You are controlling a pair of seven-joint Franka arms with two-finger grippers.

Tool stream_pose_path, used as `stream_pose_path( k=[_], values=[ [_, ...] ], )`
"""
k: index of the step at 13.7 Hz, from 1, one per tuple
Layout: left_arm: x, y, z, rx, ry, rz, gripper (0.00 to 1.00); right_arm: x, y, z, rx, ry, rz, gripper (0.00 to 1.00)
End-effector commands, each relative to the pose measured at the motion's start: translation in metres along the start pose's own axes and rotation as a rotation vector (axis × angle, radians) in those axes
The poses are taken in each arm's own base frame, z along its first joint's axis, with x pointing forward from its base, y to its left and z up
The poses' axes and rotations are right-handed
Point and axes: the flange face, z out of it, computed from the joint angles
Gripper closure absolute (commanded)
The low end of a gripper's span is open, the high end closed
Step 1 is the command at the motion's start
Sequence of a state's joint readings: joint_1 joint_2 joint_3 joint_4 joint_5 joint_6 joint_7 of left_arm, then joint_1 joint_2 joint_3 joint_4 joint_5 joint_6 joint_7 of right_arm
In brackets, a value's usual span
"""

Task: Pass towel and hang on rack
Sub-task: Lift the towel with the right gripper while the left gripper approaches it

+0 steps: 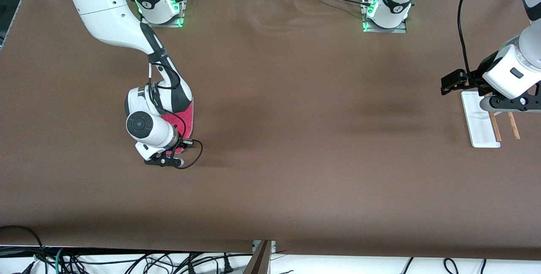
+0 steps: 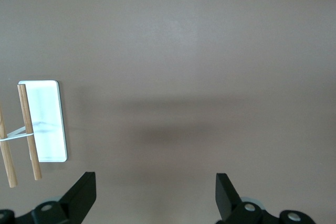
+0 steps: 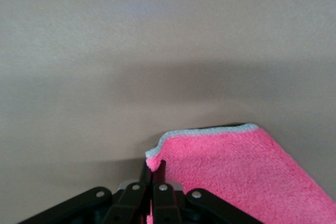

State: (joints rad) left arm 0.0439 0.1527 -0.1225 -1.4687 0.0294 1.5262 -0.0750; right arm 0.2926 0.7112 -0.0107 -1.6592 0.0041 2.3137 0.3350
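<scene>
The pink-red towel [image 1: 186, 122] lies toward the right arm's end of the table, mostly hidden under the right arm. In the right wrist view the towel [image 3: 247, 171] shows its grey hem, and my right gripper [image 3: 152, 170] is shut on its corner. In the front view the right gripper [image 1: 167, 155] sits at the towel's nearer edge. The rack [image 1: 479, 119], a white base with two wooden rods [image 1: 513, 126], stands at the left arm's end. My left gripper [image 1: 454, 83] is open and empty over the table beside the rack. The rack also shows in the left wrist view [image 2: 44, 121].
The brown table cover [image 1: 296, 138] stretches between the two arms. Both arm bases [image 1: 162, 7] stand along the edge farthest from the front camera. Cables hang below the table's near edge.
</scene>
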Motion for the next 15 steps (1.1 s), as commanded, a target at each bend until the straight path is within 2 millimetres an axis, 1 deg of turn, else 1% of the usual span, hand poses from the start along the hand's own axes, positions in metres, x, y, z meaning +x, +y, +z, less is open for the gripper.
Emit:
stream_pose_path(
  k=[1, 2, 4, 5, 6, 8, 9, 10, 12, 13, 14, 15],
  values=[
    [0.006, 0.0, -0.001, -0.001, 0.006, 0.005, 0.0, 0.003, -0.009, -0.039, 0.017, -0.035, 0.0, 1.0],
    [0.006, 0.0, -0.004, -0.003, 0.012, 0.007, 0.0, 0.009, -0.012, -0.054, 0.045, -0.052, 0.02, 1.0],
    [0.01, 0.003, 0.0, -0.022, 0.012, 0.005, 0.0, 0.014, -0.023, -0.08, 0.106, -0.097, 0.063, 1.0],
    [0.015, 0.005, 0.007, -0.105, 0.003, -0.01, 0.0, 0.014, -0.028, -0.09, 0.136, -0.13, 0.107, 1.0],
    [0.017, 0.004, 0.007, -0.179, 0.004, -0.022, 0.0, 0.014, -0.034, -0.104, 0.165, -0.162, 0.151, 1.0],
    [0.018, 0.004, 0.008, -0.216, 0.007, -0.029, 0.0, 0.01, -0.058, -0.143, 0.222, -0.233, 0.24, 1.0],
    [0.023, 0.01, 0.018, -0.267, -0.015, -0.029, 0.0, 0.006, -0.07, -0.163, 0.24, -0.272, 0.282, 1.0],
    [0.029, 0.026, 0.031, -0.339, -0.051, -0.028, 0.0, 0.0, -0.087, -0.18, 0.26, -0.302, 0.321, 1.0],
    [0.037, 0.055, 0.04, -0.399, -0.059, -0.037, 0.0, -0.014, -0.117, -0.208, 0.277, -0.345, 0.385, 1.0],
    [0.04, 0.069, 0.044, -0.458, -0.051, -0.036, 0.0, -0.021, -0.132, -0.219, 0.301, -0.378, 0.423, 1.0],
    [0.044, 0.087, 0.059, -0.483, -0.078, -0.023, 0.0, -0.026, -0.141, -0.227, 0.326, -0.41, 0.481, 1.0],
    [0.038, 0.113, 0.069, -0.479, -0.103, 0.015, 0.02, -0.031, -0.154, -0.242, 0.367, -0.448, 0.538, 1.0]
  ],
)
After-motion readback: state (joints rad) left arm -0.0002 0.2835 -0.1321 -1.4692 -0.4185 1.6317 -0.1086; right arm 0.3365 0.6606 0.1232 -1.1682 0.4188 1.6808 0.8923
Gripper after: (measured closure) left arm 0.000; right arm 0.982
